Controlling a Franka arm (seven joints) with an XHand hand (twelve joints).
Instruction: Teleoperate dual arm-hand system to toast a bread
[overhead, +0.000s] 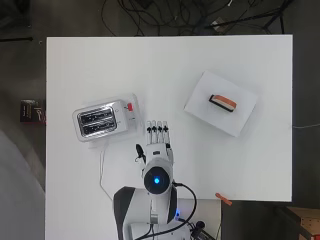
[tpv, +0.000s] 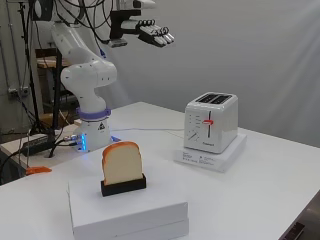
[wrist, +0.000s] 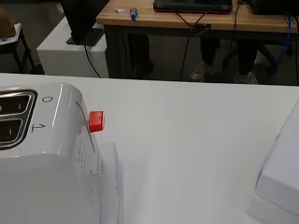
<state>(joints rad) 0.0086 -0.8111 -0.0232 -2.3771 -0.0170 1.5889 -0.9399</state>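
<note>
The hand (tpv: 155, 34) hovers high above the table (overhead: 250, 170), fingers straight and holding nothing. A bread slice (tpv: 121, 163) stands upright in a black holder (tpv: 123, 186) on a white box (tpv: 127, 212). Well apart, the white toaster (tpv: 211, 121) sits on a low white base (tpv: 210, 156), its red lever (wrist: 96, 121) apparently raised.

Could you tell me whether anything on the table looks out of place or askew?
Nothing stands out. The bread stands upright in its black holder on the white box, the toaster sits square on its base, and the hand hovers open above.
</note>
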